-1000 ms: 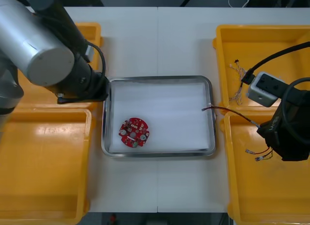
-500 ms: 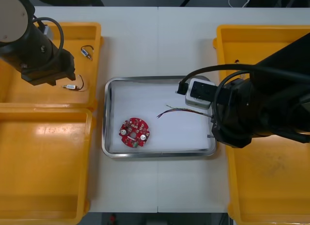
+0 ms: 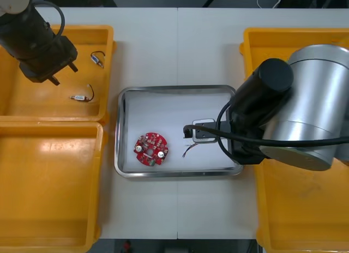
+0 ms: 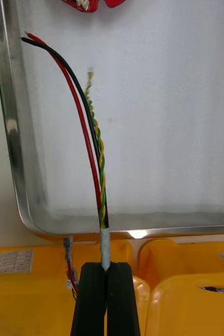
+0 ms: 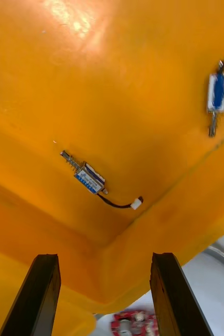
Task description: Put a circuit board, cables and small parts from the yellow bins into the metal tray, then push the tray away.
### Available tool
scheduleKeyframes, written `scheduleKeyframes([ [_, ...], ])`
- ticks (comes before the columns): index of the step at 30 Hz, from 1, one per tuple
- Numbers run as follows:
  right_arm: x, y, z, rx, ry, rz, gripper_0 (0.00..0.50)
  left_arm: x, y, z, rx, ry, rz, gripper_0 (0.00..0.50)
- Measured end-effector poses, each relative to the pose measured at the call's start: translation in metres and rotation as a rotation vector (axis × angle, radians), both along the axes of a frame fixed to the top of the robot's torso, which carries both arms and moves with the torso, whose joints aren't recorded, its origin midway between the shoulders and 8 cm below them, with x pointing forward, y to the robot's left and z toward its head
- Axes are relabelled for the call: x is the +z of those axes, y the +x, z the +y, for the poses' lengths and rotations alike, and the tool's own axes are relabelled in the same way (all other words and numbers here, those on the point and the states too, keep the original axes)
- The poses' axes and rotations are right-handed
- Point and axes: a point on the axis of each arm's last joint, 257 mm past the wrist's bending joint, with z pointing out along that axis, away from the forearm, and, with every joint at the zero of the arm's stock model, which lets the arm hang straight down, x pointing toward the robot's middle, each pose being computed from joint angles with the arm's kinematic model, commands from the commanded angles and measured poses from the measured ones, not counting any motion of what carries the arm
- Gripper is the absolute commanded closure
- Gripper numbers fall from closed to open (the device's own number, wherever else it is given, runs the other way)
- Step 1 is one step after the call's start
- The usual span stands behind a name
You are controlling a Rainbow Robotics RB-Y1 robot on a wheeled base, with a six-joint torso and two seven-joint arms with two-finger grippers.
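Observation:
In the front view the round red circuit board [image 3: 151,149] lies at the near left of the white-lined metal tray [image 3: 174,89]. My right arm [image 3: 283,122] reaches over the tray's right side. My right gripper [image 4: 106,266] is shut on a cable [image 4: 98,173] of red, black and twisted yellow-green wires, whose free ends hang over the tray floor [image 3: 190,149]. My left gripper [image 5: 105,257] is open above the far left yellow bin [image 3: 32,106], with nothing between its fingers. Two small metal parts [image 5: 89,178] [image 5: 216,94] lie in that bin, past the fingers.
The near left yellow bin [image 3: 49,198] looks bare. Two yellow bins [image 3: 256,51] [image 3: 294,209] stand at the right, partly under my right arm. More wires [image 4: 216,289] lie in a bin beside the right fingers. Bare table runs beyond the tray.
My right arm has swung from the right bins over the tray, carrying the cable. My left arm has drawn back from the tray's left edge to the far left bin.

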Motion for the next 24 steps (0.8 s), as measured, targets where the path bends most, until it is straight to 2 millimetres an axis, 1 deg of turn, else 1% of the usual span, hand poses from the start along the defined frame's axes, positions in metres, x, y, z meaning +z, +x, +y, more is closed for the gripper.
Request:
scheduleKeyframes([
  [2,-0.009,0.007,0.004,-0.008,0.009,0.005,0.5,-0.003,0.003,0.006,0.06,-0.019,0.014,0.0],
  [6,-0.023,0.016,0.013,0.001,0.025,0.027,0.5,-0.012,0.011,0.015,0.096,-0.029,0.02,0.0],
  [13,-0.032,0.034,0.023,0.018,0.039,0.007,0.5,-0.04,0.023,0.023,0.154,-0.07,0.034,0.0],
  [16,-0.041,0.038,0.026,0.021,0.026,-0.004,0.5,-0.051,0.025,0.021,0.166,-0.086,0.046,0.0],
  [24,-0.077,0.044,0.029,0.03,-0.039,-0.015,0.5,-0.075,0.03,0.008,0.164,-0.104,0.059,0.0],
])
